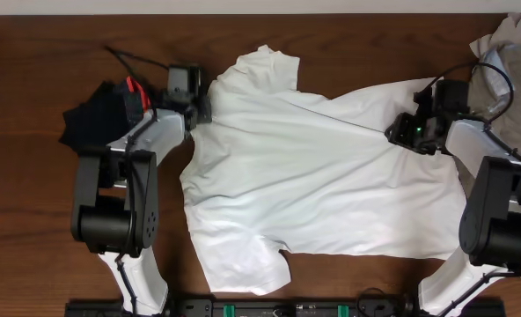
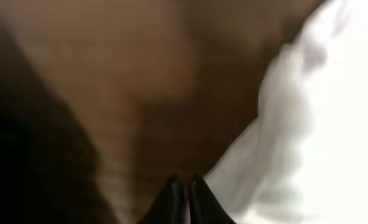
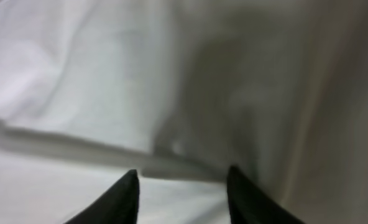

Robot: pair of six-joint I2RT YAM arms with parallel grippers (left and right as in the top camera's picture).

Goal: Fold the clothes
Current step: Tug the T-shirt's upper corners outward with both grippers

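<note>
The white T-shirt lies spread out across the middle of the table, with a diagonal crease across its upper half. My left gripper sits at the shirt's upper left edge. In the left wrist view, that gripper is shut on the shirt's edge, with white cloth visible between the fingertips. My right gripper rests on the shirt's upper right part. Seen from the right wrist, this gripper is open, its fingers straddling a fold in the white cloth.
A black garment with a red band lies bunched at the left, behind my left arm. A khaki-beige garment is heaped at the far right edge, beside my right arm. Both arm bases stand at the front edge.
</note>
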